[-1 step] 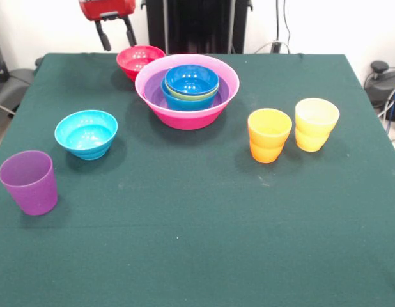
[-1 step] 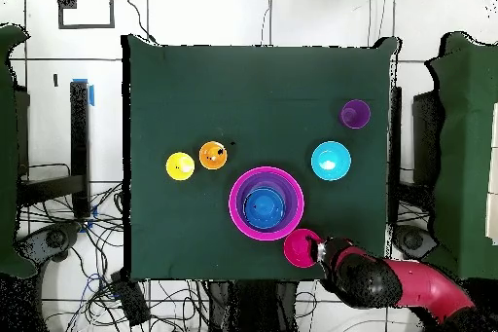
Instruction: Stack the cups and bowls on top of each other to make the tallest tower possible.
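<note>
the purple cup (image 1: 29, 181) is sitting nearest the camera, upright and untouched, with the cyan bowl (image 1: 86, 133) just beyond it and the orange cup (image 1: 269, 134) and yellow cup (image 1: 316, 123) standing side by side across the table. we are hovering our gripper (image 1: 116, 32) with its fingers spread and empty just beside the small red-pink bowl (image 1: 140, 61), which is sitting beside the hot-pink bowl (image 1: 186, 89) of the tower. it looks as if we are going for the red-pink bowl, so next we are needing to drop over its rim, pinch it and lift it into the dark blue bowl (image 1: 192, 78) on top, though the overhead view is too cluttered to judge our alignment.
</note>
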### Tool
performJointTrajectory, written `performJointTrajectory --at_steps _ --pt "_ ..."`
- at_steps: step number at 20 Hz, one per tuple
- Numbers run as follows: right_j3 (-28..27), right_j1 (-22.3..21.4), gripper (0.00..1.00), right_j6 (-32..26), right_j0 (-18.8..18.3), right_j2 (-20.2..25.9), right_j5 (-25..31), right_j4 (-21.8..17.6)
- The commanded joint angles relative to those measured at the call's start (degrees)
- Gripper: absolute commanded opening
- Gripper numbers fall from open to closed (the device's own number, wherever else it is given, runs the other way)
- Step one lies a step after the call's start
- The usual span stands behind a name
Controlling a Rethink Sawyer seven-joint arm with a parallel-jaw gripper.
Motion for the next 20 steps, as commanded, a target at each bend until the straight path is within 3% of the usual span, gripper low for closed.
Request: performJointTrajectory --at_steps 1,5,12,20 --pt "-4.8 2.6 1.0 -5.6 1.8 1.7 3.7 -3.5" --pt "-6.3 3.9 1.0 -5.0 2.5 -0.1 4.6 -4.1" --pt "-9.1 1.7 1.0 -3.5 5.7 -3.6 5.9 -6.2" --pt "-11.3 3.2 1.0 -3.2 6.5 -5.5 5.5 -7.4"
